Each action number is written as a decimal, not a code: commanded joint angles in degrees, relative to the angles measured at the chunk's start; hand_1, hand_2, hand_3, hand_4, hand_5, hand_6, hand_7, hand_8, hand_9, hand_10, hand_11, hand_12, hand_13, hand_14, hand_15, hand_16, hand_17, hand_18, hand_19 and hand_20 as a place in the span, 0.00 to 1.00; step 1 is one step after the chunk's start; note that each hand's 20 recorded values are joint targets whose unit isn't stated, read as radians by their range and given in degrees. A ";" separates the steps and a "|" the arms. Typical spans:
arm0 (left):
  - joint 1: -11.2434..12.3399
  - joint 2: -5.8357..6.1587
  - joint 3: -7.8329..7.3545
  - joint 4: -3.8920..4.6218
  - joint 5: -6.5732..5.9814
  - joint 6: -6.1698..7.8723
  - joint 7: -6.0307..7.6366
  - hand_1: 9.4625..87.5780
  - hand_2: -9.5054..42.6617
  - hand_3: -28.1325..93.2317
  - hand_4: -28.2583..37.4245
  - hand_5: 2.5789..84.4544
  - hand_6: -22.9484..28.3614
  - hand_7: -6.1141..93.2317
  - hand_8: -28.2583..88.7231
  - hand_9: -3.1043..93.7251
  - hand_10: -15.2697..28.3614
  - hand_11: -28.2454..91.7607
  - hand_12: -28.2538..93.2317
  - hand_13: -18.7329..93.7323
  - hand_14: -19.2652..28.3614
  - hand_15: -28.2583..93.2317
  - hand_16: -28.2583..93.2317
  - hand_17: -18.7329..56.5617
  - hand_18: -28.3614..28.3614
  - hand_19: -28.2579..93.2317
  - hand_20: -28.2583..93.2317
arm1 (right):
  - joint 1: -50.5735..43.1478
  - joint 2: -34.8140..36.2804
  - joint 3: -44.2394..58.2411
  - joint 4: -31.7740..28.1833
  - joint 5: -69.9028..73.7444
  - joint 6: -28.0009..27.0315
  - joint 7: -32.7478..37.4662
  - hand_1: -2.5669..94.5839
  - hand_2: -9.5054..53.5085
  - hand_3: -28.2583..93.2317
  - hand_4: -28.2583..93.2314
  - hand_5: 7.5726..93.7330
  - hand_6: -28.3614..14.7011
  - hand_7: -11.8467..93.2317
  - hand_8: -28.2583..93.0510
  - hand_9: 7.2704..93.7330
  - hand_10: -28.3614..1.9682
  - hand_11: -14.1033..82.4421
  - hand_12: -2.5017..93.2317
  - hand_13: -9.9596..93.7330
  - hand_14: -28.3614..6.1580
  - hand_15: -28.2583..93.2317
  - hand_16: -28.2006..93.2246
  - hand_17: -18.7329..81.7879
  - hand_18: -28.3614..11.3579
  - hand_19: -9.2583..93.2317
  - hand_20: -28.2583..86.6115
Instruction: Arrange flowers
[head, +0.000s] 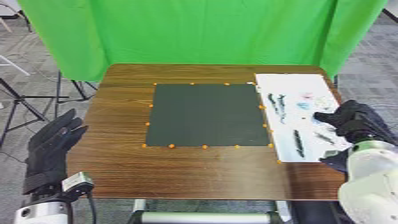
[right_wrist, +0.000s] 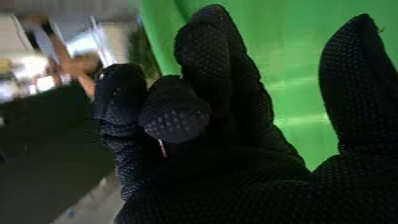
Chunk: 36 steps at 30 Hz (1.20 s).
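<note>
In the head view, here's the brown wooden counter (head: 107, 165), with a flat, dark green-black square mat (head: 202, 115) in the middle, small orange bits dotted around its edges. To its right lies a white rectangular sheet (head: 286, 84), and that's where the flowers are: a pale pink blossom-like piece (head: 307, 96), a light blue one (head: 304, 106) nearby, and slim dark stem-like strips (head: 298, 143). They look light, flat and fragile, probably pressed, so I'd pinch the very edge or the stem; a firm squeeze could crumple a petal. The right hand (head: 357, 121), in black fabric, is at the sheet's right side, close to the blossoms, its arm coming in from the lower right. Over at the counter's left edge, the left hand (head: 51, 150) points away from the robot, fingers loosely extended, holding nothing.

Now the right wrist view: fingers upright against a bright green curtain (right_wrist: 284, 50), thumb well apart, one finger bent forward, the rest fairly relaxed, no clear grip. A thin pinkish streak (right_wrist: 163, 148) shows by the bent fingertip, too small to tell what it is.
</note>
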 joint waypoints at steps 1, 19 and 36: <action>0.19 0.31 0.07 0.04 -0.12 -0.18 0.53 0.21 0.28 0.91 0.12 0.45 0.64 0.22 0.15 0.37 0.78 0.52 0.28 0.35 0.95 0.73 0.09 0.12 0.86 0.71 0.24 | 1.04 -0.86 -1.20 0.23 3.35 -14.53 1.04 0.29 0.22 0.80 0.07 0.66 0.39 0.39 0.17 0.70 0.26 0.77 0.35 0.82 0.56 0.92 0.45 0.67 0.11 1.00 0.49; -0.65 1.58 0.38 0.41 -0.60 -0.25 0.90 0.21 0.28 0.91 0.12 0.44 0.64 0.22 0.15 0.37 0.78 0.52 0.28 0.35 0.95 0.73 0.09 0.12 0.86 0.71 0.24 | 4.08 2.06 -6.52 3.58 3.74 -18.87 5.86 0.31 0.22 0.79 0.08 0.68 0.39 0.38 0.18 0.71 0.25 0.77 0.36 0.83 0.55 0.91 0.45 0.69 0.11 1.00 0.48; -0.96 1.27 0.56 0.60 -0.51 -0.55 0.76 0.21 0.28 0.91 0.12 0.44 0.64 0.22 0.15 0.37 0.79 0.53 0.28 0.35 0.95 0.73 0.09 0.12 0.86 0.71 0.24 | 9.46 3.17 -14.07 8.36 2.21 -19.88 8.29 0.31 0.22 0.79 0.08 0.69 0.39 0.39 0.18 0.72 0.25 0.76 0.36 0.84 0.55 0.91 0.45 0.70 0.12 1.00 0.48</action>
